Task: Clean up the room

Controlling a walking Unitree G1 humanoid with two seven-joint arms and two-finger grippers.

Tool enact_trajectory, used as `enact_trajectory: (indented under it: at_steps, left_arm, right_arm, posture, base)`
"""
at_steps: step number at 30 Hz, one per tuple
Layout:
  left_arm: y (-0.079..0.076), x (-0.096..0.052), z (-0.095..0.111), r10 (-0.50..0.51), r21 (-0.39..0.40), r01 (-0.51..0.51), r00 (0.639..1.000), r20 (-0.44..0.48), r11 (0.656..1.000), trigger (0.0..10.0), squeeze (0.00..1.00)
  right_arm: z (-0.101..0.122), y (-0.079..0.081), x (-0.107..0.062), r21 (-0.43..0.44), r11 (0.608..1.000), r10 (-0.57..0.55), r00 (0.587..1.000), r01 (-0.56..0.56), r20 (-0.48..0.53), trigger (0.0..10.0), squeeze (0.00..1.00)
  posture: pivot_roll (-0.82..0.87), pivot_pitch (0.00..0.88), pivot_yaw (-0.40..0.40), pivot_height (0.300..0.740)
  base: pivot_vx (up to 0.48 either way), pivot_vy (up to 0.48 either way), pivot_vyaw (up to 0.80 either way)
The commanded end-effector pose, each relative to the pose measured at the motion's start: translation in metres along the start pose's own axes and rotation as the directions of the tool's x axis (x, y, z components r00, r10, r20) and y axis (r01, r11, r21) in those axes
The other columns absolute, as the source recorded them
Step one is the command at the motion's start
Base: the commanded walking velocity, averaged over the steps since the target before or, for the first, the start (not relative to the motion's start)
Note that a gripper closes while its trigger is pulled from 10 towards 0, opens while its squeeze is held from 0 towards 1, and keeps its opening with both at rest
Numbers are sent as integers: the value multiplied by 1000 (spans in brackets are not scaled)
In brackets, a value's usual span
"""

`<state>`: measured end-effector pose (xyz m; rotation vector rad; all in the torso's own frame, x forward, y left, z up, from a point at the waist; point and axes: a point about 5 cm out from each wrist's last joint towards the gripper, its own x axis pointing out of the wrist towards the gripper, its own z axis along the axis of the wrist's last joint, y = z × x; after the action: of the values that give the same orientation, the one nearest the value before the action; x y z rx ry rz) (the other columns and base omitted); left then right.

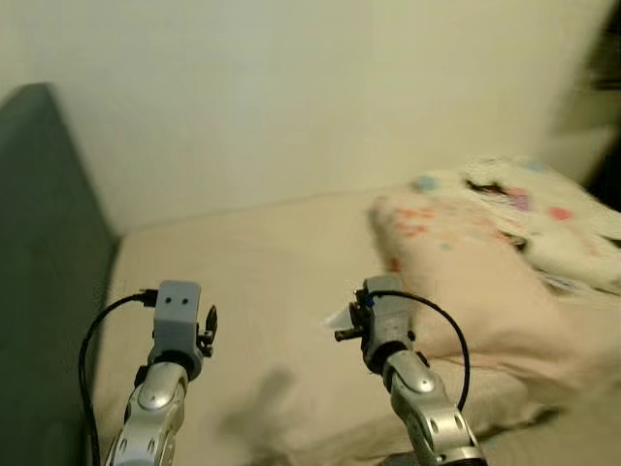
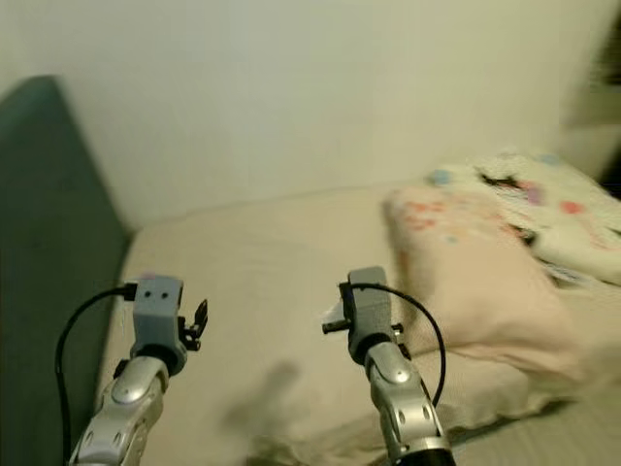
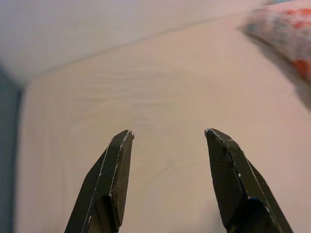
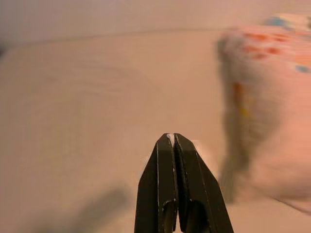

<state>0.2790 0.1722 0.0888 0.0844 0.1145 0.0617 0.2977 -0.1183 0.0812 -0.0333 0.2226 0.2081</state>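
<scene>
The robot looks down at a bed [image 1: 262, 282] with a cream sheet. A pale wall [image 1: 320, 87] stands behind the bed. A dark green headboard [image 1: 44, 252] runs along the robot's left side of the bed.

A pink pillow [image 1: 475, 282] lies on the bed, on the robot's right. It has small orange and blue spots near its far end. Behind it, touching it, lies a white blanket [image 1: 553, 218] with coloured spots. The picture is blurred there, so the pattern is hard to make out.

Both silver arms reach out over the sheet. The left pincer [image 3: 167, 141] is wide open and holds nothing. Its two black fingers [image 3: 112, 179] point at the bare sheet, with the pillow off to one side. The left arm [image 1: 160, 388] is near the headboard side of the bed, and a black cable loops from its wrist.

The right pincer [image 4: 173, 141] is closed tight, with its two fingers pressed together. It holds a small thin white thing. It hangs above the sheet, just beside the pillow but not touching it. The right arm [image 1: 417, 388] also has a black cable looping from its wrist. The white thing shows beside that wrist; I cannot tell what it is.

Soft grey shadows of the arms fall on the sheet below them.
</scene>
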Motion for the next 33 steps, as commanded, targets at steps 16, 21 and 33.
enact_trajectory:
  at_steps: [16, 21, 33]
  left_arm:
    - [4, 2, -2, 8, 14, -8, 1000, -15, 1000, 10000, 0]
    - [3, 1, -3, 10, 14, -9, 1000, -14, 1000, 10000, 0]
    - [3, 3, -2, 13, 14, -13, 1000, -7, 1000, 10000, 0]
  right_arm:
    - [-2, 1, 3, 8, 1000, -1, 1000, 1, -4, 10000, 0]
    - [-1, 1, 3, -1, 1000, 5, 1000, -5, -1, 10000, 0]
    - [3, 0, 5, 8, 1000, 13, 1000, -13, 11, 10000, 0]
  posture:
    - [-48, 35, -14, 740]
    - [-49, 26, -26, 740]
    - [-51, 11, -32, 740]
  base:
    - [0, 0, -800]
    - [0, 0, -800]
    - [0, 0, -800]
